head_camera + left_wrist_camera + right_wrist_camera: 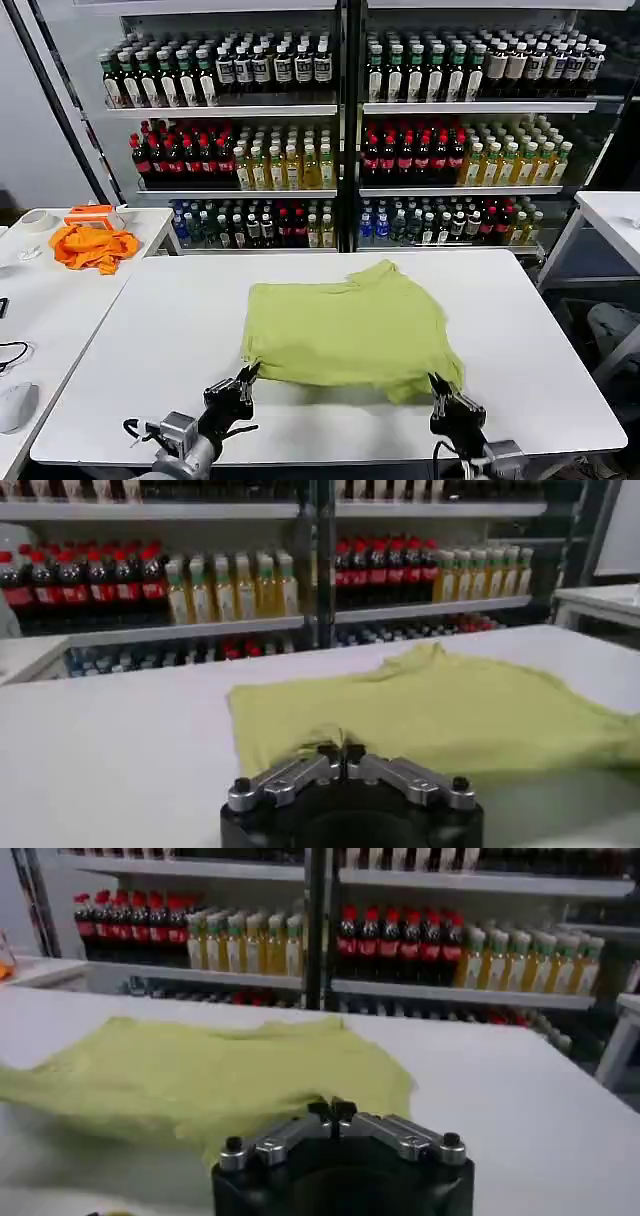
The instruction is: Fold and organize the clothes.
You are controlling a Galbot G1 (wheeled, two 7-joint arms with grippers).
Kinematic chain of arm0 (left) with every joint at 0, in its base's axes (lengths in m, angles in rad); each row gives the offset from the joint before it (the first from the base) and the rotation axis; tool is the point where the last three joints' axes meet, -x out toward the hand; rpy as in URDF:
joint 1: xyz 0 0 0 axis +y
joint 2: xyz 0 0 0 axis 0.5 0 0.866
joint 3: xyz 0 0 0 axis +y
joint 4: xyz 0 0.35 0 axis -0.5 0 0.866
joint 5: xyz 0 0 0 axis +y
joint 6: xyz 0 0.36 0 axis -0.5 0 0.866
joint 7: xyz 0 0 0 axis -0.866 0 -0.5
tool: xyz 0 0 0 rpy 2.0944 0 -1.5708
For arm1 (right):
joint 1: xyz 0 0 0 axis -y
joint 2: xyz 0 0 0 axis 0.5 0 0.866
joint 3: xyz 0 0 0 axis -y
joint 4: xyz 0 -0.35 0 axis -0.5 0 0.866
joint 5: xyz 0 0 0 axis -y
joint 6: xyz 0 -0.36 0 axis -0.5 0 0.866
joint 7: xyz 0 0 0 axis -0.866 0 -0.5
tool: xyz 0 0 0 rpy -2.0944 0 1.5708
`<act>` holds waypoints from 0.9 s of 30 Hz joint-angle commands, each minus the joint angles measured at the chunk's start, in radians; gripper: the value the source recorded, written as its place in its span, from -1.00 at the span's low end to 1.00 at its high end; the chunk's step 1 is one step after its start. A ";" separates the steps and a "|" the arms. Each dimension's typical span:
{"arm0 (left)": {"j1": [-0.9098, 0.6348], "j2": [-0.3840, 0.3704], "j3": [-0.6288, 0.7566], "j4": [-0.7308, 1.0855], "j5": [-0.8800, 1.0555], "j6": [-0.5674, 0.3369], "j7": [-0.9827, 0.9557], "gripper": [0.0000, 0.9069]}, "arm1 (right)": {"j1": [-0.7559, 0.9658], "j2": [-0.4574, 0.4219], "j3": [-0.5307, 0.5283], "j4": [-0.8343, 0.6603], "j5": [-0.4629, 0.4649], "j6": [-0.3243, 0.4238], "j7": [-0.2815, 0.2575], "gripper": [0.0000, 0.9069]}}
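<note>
The clothes are one lime short-sleeved T-shirt (350, 325), lying partly folded in the middle of the white table (150, 340). My left gripper (248, 374) is at the shirt's near left corner, shut on the hem. In the left wrist view the left gripper (340, 748) has its jaws together with a small peak of the T-shirt (450, 710) pinched between them. My right gripper (437, 384) is at the near right corner, also shut on the fabric. The right wrist view shows the right gripper (331, 1110) closed on the T-shirt (200, 1078) edge.
An orange cloth (93, 246) and a roll of tape (38, 220) lie on a side table at the left, with a white mouse (14, 405) nearer me. Shelves of bottles (340, 130) stand behind the table. Another white table (615, 215) is at the right.
</note>
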 commanded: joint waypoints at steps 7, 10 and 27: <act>-0.195 -0.009 0.057 0.224 -0.004 -0.011 -0.002 -0.96 | 0.206 -0.036 -0.029 -0.169 0.021 -0.008 -0.001 -1.00; -0.219 -0.018 0.068 0.241 0.001 -0.014 -0.002 -0.96 | 0.228 -0.038 -0.040 -0.199 0.021 -0.006 -0.003 -1.00; -0.232 -0.040 0.072 0.252 0.006 -0.034 -0.015 1.00 | 0.244 0.007 -0.077 -0.236 -0.032 -0.021 -0.017 1.00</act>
